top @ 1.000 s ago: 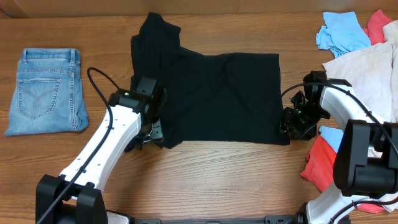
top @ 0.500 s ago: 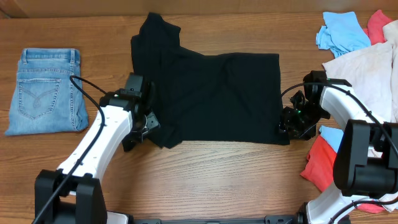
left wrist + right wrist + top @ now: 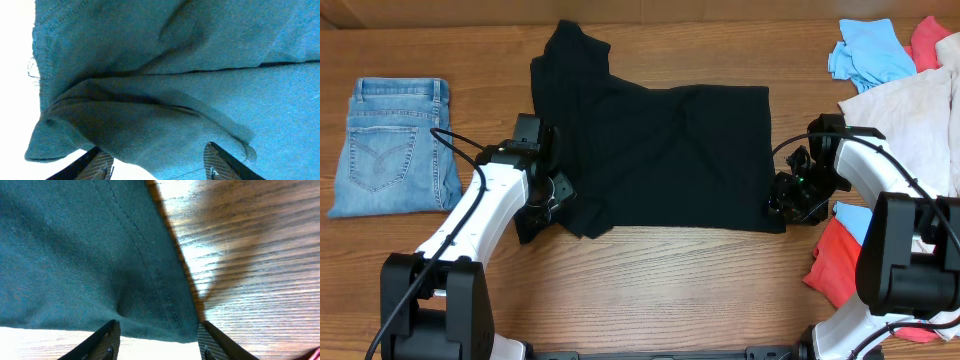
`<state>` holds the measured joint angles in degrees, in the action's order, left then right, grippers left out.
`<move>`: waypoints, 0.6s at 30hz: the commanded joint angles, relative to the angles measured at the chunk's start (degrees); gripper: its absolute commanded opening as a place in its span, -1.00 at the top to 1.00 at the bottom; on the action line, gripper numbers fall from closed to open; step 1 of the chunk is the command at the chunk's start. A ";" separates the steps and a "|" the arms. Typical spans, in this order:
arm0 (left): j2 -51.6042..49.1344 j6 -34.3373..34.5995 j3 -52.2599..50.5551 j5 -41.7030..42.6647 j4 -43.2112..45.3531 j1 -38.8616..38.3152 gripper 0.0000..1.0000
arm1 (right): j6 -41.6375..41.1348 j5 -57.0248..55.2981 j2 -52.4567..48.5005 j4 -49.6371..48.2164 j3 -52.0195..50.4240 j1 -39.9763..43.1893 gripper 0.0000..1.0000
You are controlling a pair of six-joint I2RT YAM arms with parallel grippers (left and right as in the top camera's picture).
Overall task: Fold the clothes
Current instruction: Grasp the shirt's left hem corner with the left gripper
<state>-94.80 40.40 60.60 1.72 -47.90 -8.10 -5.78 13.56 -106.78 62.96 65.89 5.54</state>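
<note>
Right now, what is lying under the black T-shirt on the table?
Only the wooden table shows around the black T-shirt, which lies spread out. Whatever is beneath its middle is covered, so I cannot tell.

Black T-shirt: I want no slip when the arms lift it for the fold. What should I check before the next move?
1. Black T-shirt spread on the table: ok.
2. Left tool at its near left corner: ok.
3. Right tool at its near right corner: ok.
4. Both tools shut on the hem: not ok, fingers apart.
5. Folded jeans apart from the T-shirt: ok.
6. Right arm free of the cream garment: cannot tell.
</note>
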 commanded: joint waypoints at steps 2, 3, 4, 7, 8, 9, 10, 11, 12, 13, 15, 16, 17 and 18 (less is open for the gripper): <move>-0.57 1.01 -0.44 1.29 1.16 0.26 -0.20 | -0.22 0.68 -0.17 -0.11 -0.31 -0.07 -0.07; -0.57 1.01 -0.44 1.29 1.53 0.26 -0.18 | -0.22 0.68 -0.17 -0.09 -0.31 -0.07 -0.07; -0.57 1.03 -0.46 1.27 1.90 0.26 -0.17 | -0.22 0.68 -0.17 -0.09 -0.31 -0.07 -0.08; -0.57 1.57 -0.46 1.29 3.06 0.26 -0.14 | -0.22 0.68 -0.17 -0.09 -0.31 -0.07 -0.08; -0.57 1.66 -0.44 1.29 3.23 0.26 -0.11 | -0.22 0.68 -0.17 -0.09 -0.31 -0.07 -0.07; -0.57 1.66 -0.46 1.29 3.34 0.26 -0.09 | -0.22 0.68 -0.17 -0.09 -0.31 -0.07 -0.08; -0.57 1.64 -0.46 1.29 3.34 0.26 -0.09 | -0.22 0.68 -0.17 -0.07 -0.31 -0.07 -0.08; -0.57 1.64 -0.46 1.29 3.32 0.26 -0.08 | -0.22 0.68 -0.17 -0.07 -0.31 -0.07 -0.08; -0.57 1.64 -0.46 1.29 3.23 0.26 -0.06 | -0.22 0.68 -0.17 -0.07 -0.31 -0.07 -0.08; -0.57 1.64 -0.46 1.27 3.10 0.26 -0.04 | -0.22 0.68 -0.17 -0.07 -0.31 -0.07 -0.07; -0.57 1.66 -0.48 0.90 2.86 0.26 -0.04 | -0.22 0.68 -0.17 0.09 -0.31 -0.07 -0.08; -0.57 1.66 -0.57 0.76 2.91 0.26 -0.04 | -0.22 0.68 -0.17 0.11 -0.31 -0.07 -0.07; -0.57 1.70 -0.68 0.68 2.95 0.26 -0.04 | -0.22 0.68 -0.17 0.11 -0.31 -0.07 -0.08; -0.57 1.97 -0.83 0.66 2.97 0.26 -0.03 | -0.20 0.68 -0.17 0.11 -0.31 -0.07 -0.07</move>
<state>-94.80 41.04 60.51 2.39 -44.93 -8.10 -5.80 13.61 -106.78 63.07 65.89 5.54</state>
